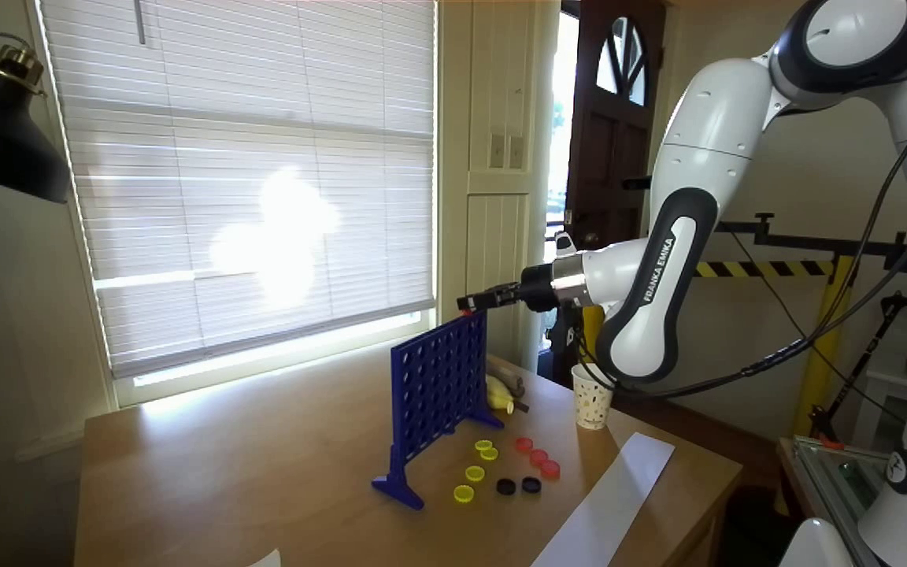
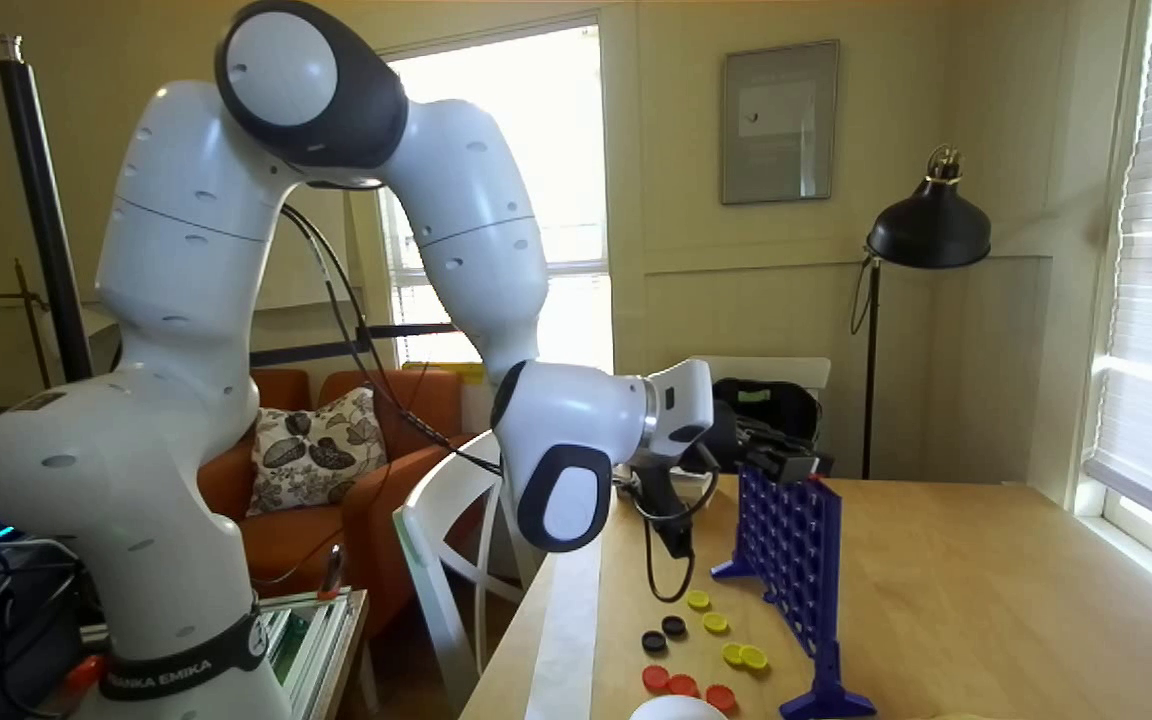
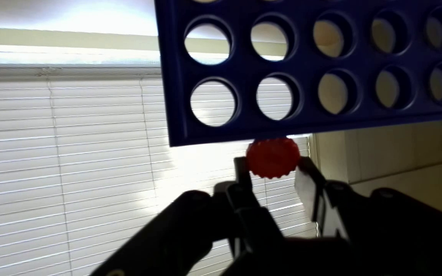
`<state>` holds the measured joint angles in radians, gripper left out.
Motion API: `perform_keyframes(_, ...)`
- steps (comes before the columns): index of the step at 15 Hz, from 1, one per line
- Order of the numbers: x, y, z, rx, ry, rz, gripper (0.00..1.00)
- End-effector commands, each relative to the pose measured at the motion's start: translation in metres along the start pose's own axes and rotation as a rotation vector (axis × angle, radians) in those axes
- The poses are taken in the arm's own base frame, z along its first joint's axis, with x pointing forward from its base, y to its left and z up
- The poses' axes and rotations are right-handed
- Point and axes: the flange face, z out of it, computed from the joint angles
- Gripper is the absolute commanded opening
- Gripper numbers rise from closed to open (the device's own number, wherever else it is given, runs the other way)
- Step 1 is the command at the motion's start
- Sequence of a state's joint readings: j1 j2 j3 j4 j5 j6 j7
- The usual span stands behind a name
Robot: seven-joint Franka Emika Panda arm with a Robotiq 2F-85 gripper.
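Ten discs [image 3: 272, 158], one rack [image 3: 305, 66], one cup [image 1: 591, 403]

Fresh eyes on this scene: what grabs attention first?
The big white robot arm with dark joint caps, extended over the pale wooden table in both exterior views. Next, the upright blue plastic grid with round holes standing on it, with the black end effector holding a ridged red plastic disc at the grid's top edge. Then the bright glare on the white slatted window blinds beyond the table, in an exterior view.
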<state>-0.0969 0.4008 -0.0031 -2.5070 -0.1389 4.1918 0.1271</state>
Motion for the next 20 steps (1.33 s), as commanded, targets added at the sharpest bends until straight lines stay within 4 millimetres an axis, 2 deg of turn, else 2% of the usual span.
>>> perform_keyframes(1,0.0061,-0.0016,-0.0055,-0.014,0.038,-0.018,0.1)
perform_keyframes(7,0.0057,-0.0032,-0.0106,-0.017,0.051,-0.026,0.1)
perform_keyframes(14,0.0104,-0.0063,-0.0028,-0.018,0.068,-0.013,0.1)
perform_keyframes(20,0.0049,-0.011,-0.0026,-0.014,0.055,-0.009,0.1)
